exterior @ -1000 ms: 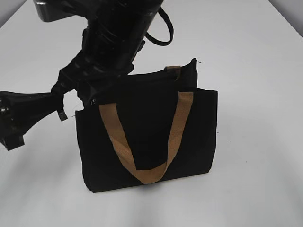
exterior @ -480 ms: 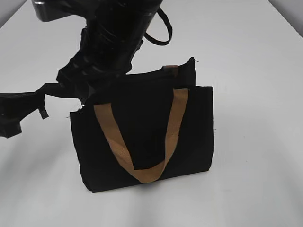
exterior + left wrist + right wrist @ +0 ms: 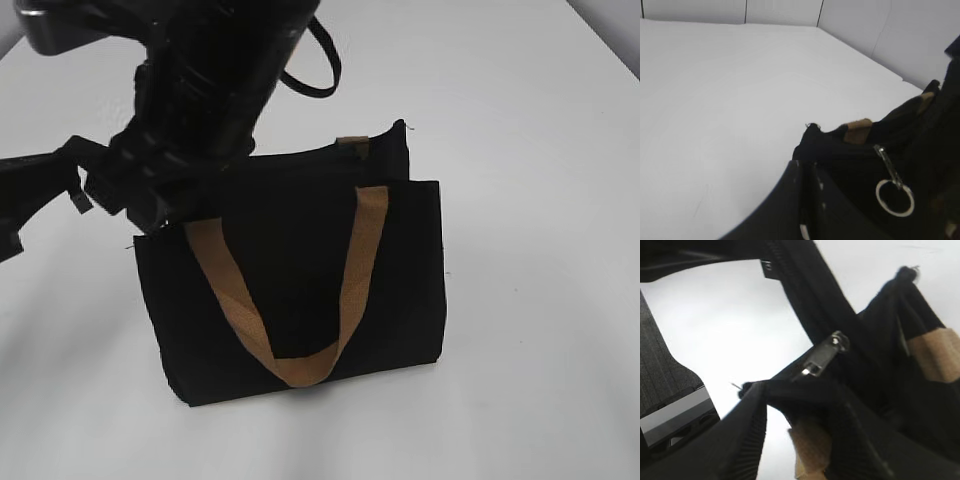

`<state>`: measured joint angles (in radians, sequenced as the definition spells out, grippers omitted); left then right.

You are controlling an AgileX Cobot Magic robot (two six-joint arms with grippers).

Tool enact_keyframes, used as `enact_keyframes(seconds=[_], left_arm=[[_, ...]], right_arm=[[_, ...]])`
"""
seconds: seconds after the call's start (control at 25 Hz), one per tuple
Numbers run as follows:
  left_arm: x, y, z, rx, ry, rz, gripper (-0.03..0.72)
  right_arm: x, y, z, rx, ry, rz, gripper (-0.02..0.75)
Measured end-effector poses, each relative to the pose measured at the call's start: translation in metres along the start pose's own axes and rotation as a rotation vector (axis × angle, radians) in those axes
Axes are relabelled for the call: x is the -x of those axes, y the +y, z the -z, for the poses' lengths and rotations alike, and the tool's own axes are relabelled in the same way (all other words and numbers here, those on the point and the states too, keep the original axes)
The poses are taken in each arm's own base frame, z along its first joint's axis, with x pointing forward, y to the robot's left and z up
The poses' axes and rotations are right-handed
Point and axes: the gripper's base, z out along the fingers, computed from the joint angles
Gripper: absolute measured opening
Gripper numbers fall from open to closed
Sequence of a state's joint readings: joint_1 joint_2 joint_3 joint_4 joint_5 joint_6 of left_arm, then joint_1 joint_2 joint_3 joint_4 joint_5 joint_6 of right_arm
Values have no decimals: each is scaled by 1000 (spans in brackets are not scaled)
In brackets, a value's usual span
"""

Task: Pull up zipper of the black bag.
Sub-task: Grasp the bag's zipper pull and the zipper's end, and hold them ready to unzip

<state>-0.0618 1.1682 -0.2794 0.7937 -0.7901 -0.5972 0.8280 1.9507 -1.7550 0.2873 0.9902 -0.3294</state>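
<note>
The black bag (image 3: 300, 290) stands on the white table with a tan handle (image 3: 300, 370) hanging down its front. My right gripper (image 3: 165, 205) reaches in from the top and is part open at the bag's top left corner; in the right wrist view its fingers (image 3: 800, 405) are by black fabric beside a tan strap. The silvery zipper (image 3: 821, 359) sits on the track just past them. My left gripper (image 3: 55, 170) is shut on the zip track's loose tail, stretched left. The left wrist view shows its closed fingers (image 3: 807, 185), the bag (image 3: 850, 150) and the zipper with a ring (image 3: 888, 165).
The white table (image 3: 520, 150) spreads around the bag. A black cable loop (image 3: 325, 70) hangs off the right arm above the bag. Pale wall panels (image 3: 890, 30) border the table's far edge in the left wrist view.
Both arms and the bag's top have shifted left. The left gripper has moved left and up with the zip tail, and the bag has slid slightly left.
</note>
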Motion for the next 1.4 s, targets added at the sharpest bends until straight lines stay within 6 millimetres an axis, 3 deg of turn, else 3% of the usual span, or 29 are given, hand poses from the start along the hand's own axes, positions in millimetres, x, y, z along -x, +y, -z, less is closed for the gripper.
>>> enact_keyframes(seconds=[0.16, 0.52, 0.64, 1.0, 1.4], left_arm=[[4, -2, 2, -9, -28, -11, 4], [11, -5, 5, -31, -76, -23, 4], [12, -6, 6, -36, -88, -27, 4], [13, -7, 6, -39, -93, -26, 4], [11, -6, 6, -26, -74, -26, 4]], right_arm=[[1, 5, -1, -1, -1, 9, 374], [2, -2, -8, -55, -16, -19, 379], [3, -3, -8, -61, -23, -17, 319], [1, -5, -9, -79, -5, 39, 3], [-1, -2, 0, -71, 21, 76, -1]])
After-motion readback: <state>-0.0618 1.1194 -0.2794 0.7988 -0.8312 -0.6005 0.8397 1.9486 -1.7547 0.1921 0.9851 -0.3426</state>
